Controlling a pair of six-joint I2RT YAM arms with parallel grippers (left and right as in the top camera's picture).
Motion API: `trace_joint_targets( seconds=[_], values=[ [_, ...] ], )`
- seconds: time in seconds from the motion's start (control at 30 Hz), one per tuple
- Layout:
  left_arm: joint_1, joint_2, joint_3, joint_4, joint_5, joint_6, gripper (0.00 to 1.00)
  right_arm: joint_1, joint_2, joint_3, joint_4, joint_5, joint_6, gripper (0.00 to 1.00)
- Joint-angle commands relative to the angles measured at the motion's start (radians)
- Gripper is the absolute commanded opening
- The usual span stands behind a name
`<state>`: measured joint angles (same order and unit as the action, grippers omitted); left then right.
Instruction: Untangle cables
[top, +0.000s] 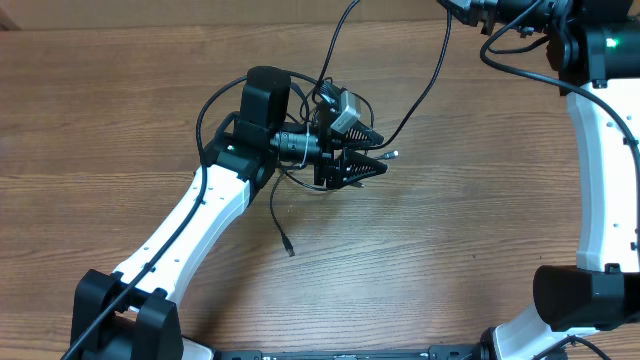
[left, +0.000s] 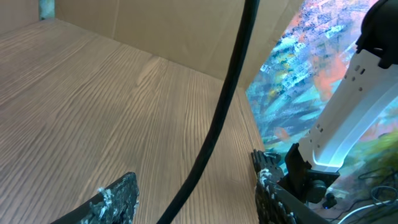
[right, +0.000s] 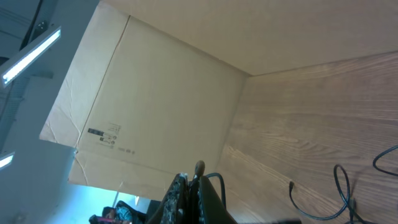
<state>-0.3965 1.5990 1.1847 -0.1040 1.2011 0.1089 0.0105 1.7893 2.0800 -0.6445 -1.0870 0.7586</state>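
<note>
mostly the cables (top: 432, 88) sit near the middle of the wooden table (top: 480, 240), bunched under and around the left gripper (top: 380, 153), which points toward 3 o'clock. its jaws stand partly apart, and in the left wrist view one black cord (left: 214, 134) runs up through the gap between the two fingers (left: 118, 199) without either of them pressing it. from the bunch, two thin cords leave toward 12 and 1 o'clock: one climbs off the top edge, the other bows out to the right and rises toward the right arm at the top right corner. another end trails toward 6 o'clock and finishes in a small plug (top: 290, 250) lying on the wood, and a light-coloured tip (top: 395, 154) shows just beyond the left fingertips at 3 o'clock. the right gripper (right: 189, 194) is closed, with a cord looping out beside its fingertips and a small brownish tip (right: 199, 167) poking up between them. behind it stands a cardboard wall (right: 168, 93).
</note>
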Motion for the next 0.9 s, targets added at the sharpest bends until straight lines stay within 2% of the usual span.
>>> trace_joint_targets(
  seconds=[0.0, 0.13, 0.17, 0.23, 0.37, 0.57, 0.7, 0.87],
  values=[
    [0.005, -0.024, 0.004, 0.000, -0.014, 0.026, 0.60, 0.023, -0.001, 0.015, 0.002, -0.034, -0.008, 0.04],
    [0.003, -0.024, 0.004, -0.028, -0.112, 0.024, 0.58, 0.070, -0.001, 0.015, 0.002, -0.059, -0.006, 0.04],
    [0.003, -0.024, 0.003, -0.034, -0.129, 0.017, 0.45, 0.081, -0.001, 0.015, 0.002, -0.060, -0.004, 0.04],
    [0.003, -0.024, 0.003, -0.054, -0.173, 0.005, 0.04, 0.100, -0.001, 0.015, 0.005, -0.059, -0.005, 0.04],
    [0.004, -0.024, 0.003, -0.113, -0.294, -0.057, 0.04, 0.110, -0.001, 0.015, 0.011, -0.047, -0.021, 0.04],
    [0.018, -0.024, 0.003, -0.186, -0.293, -0.056, 0.04, 0.043, -0.001, 0.015, -0.039, 0.013, -0.135, 0.04],
    [0.030, -0.024, 0.004, -0.224, -0.283, -0.057, 0.04, -0.031, 0.000, 0.015, -0.214, 0.136, -0.254, 0.04],
    [0.042, -0.025, 0.004, -0.230, -0.224, -0.058, 0.04, -0.080, 0.003, 0.014, -0.499, 0.362, -0.475, 0.04]
  ],
)
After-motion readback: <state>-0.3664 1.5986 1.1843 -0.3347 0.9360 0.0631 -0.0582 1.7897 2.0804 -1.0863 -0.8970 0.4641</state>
